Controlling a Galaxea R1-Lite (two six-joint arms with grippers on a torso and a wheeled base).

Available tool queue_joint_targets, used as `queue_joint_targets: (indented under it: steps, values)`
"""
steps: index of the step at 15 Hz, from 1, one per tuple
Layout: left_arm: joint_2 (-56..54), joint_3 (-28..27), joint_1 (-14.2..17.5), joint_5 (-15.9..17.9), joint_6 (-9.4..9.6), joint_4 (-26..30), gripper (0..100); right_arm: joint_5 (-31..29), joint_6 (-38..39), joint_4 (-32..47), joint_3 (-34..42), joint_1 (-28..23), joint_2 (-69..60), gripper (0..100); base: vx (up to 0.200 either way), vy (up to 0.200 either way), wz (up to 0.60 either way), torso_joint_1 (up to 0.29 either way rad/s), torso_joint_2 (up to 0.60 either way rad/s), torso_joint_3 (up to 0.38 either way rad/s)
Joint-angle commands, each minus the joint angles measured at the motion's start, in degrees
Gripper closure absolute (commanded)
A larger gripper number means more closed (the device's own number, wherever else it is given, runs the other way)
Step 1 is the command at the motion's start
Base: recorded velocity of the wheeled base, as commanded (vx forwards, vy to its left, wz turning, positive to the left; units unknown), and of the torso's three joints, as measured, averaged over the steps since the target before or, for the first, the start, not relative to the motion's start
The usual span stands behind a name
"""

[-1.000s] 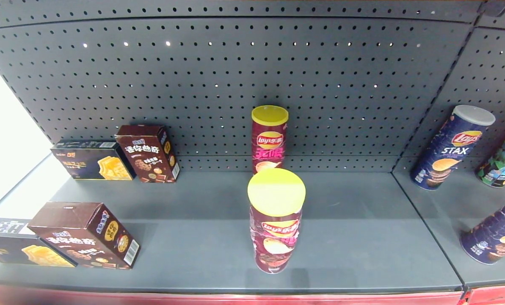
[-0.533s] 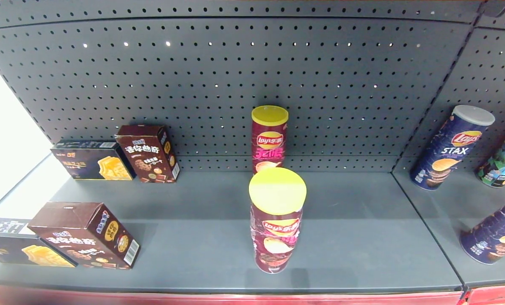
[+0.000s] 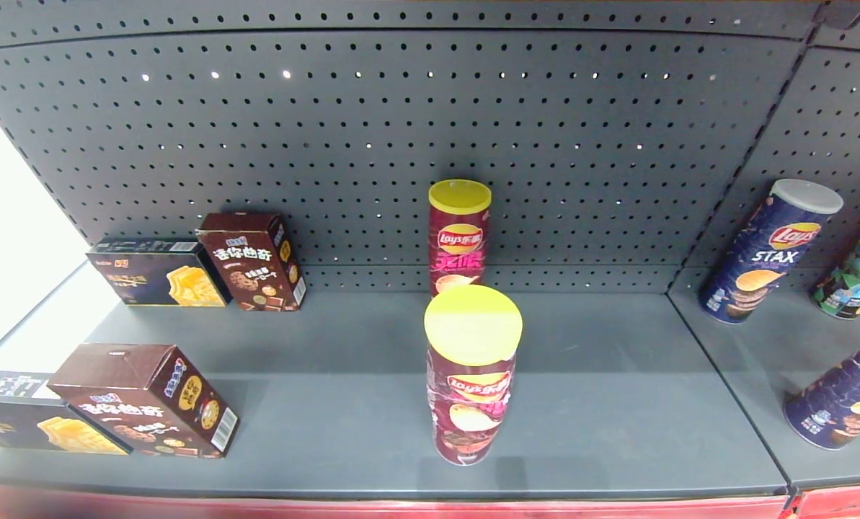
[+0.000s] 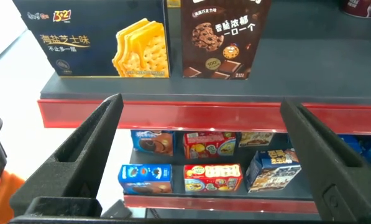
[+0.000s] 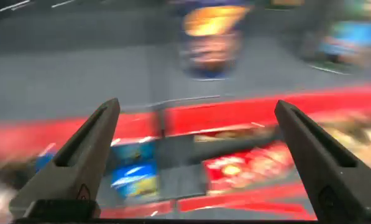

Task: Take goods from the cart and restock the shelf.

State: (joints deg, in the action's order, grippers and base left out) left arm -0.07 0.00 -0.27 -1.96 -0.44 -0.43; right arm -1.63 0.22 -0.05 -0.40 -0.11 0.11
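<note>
Two maroon chip cans with yellow lids stand upright mid-board on the dark shelf (image 3: 603,404). The front chip can (image 3: 471,375) is at 6 o'clock from the rear chip can (image 3: 458,234), and its lid hides the rear one's foot.

Toward 9 o'clock are the rear cookie box (image 3: 253,259) and the rear cracker box (image 3: 157,274). Nearer the rim are the front cookie box (image 3: 148,400) and the front cracker box (image 3: 19,414), which is cut off by the frame. At 3 o'clock stands a blue can (image 3: 768,249). A second blue can (image 3: 840,404) and a patterned can (image 3: 858,277) are clipped at the edge.

The left claw (image 4: 201,102) is released, spread wide and empty, before the red rail (image 4: 191,115). The boxes beyond it have their tops cut off. The right claw (image 5: 196,104) is likewise spread and empty. Everything past it is smeared, with a blurred blue shape (image 5: 210,37) hard to identify.
</note>
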Motion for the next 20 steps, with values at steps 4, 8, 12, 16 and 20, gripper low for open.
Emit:
queue_joint_targets:
  steps: [4, 8, 12, 16, 20]
  values:
    - [0.07, 0.00, 0.09, -3.22, 0.88, -0.10, 0, 0.14, -0.40, 0.05, 0.31, -0.07, 0.15, 0, 0.000, 0.000, 0.00, 0.000, 0.00, 0.000]
    - [0.07, 0.00, 0.00, -1.38, 0.61, -0.01, 0, -1.27, -0.40, 0.05, 0.31, 0.02, 0.15, 0, 0.000, 0.000, 0.00, 0.000, 0.00, 0.000]
    - [0.07, 0.00, 0.00, 1.35, 0.53, -0.01, 0, -1.09, -0.31, -0.04, 0.40, 0.02, 0.15, 0, 0.000, 0.000, 0.00, 0.000, 0.00, 0.000]
    - [0.07, 0.00, 0.09, 1.00, 0.09, -0.01, 0, -1.09, -0.31, -0.04, 0.40, 0.02, 0.15, 0, 0.000, 0.000, 0.00, 0.000, 0.00, 0.000]
    - [0.07, 0.00, 0.00, 1.35, 0.53, -0.01, 0, -1.09, -0.31, -0.04, 0.40, 0.02, 0.15, 0, 0.000, 0.050, 0.00, -0.002, 0.00, -0.001]
